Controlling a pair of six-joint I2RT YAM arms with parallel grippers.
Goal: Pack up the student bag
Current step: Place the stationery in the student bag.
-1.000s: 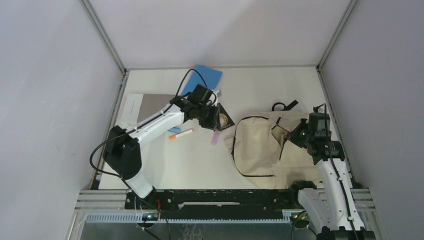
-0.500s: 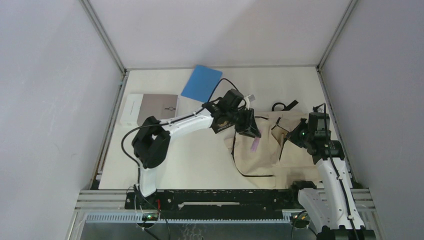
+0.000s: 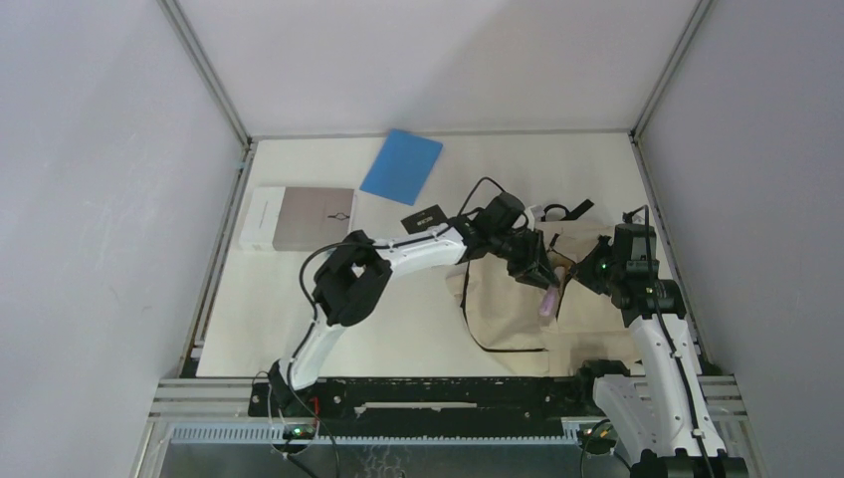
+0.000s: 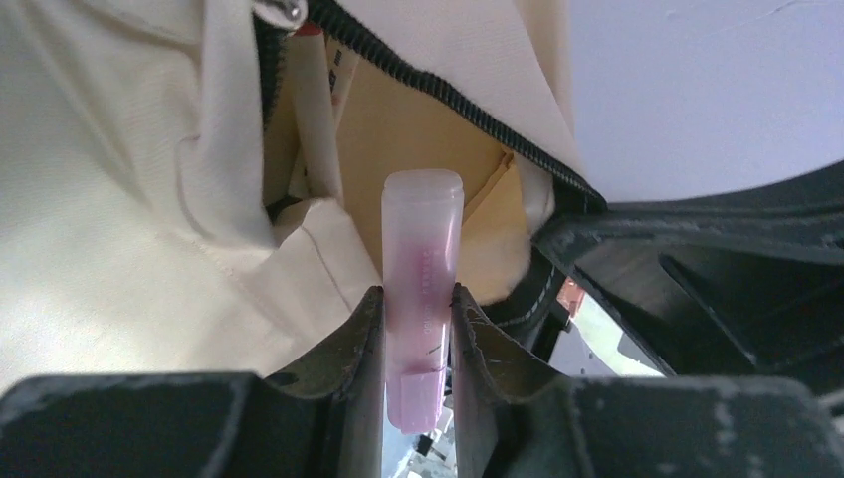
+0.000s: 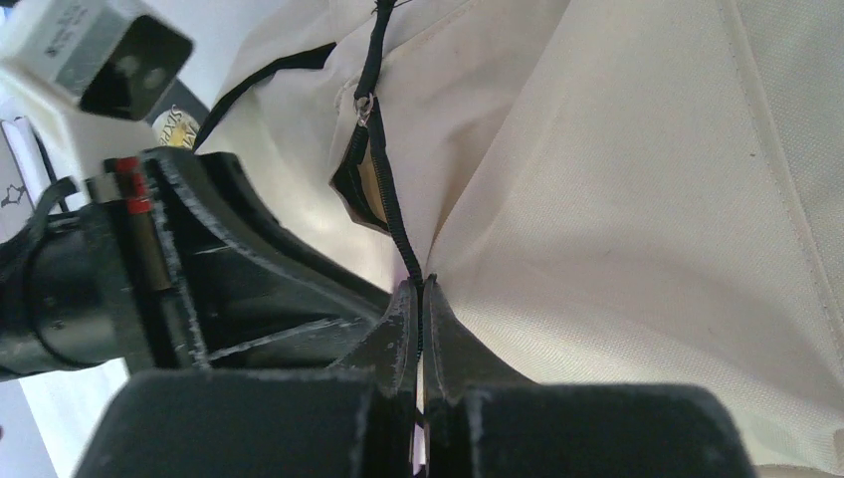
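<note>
The bag (image 3: 503,294) is lying on the worktop's (image 3: 418,329) right side, where the right jaws are pinching its zipper edge (image 5: 393,224), apparently holding the mouth open, while the left jaws are gripping a pink tube (image 4: 422,289) aimed inside.

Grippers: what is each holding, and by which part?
Left gripper: pink tube, clamped by its rear half, rounded end sticking out. Right gripper: student bag, pinched at the black zipper edge.

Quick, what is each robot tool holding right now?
Left tool: closed on a pink tube, at the student bag opening.
Right tool: closed, pinching the student bag's black zipper edge.
</note>
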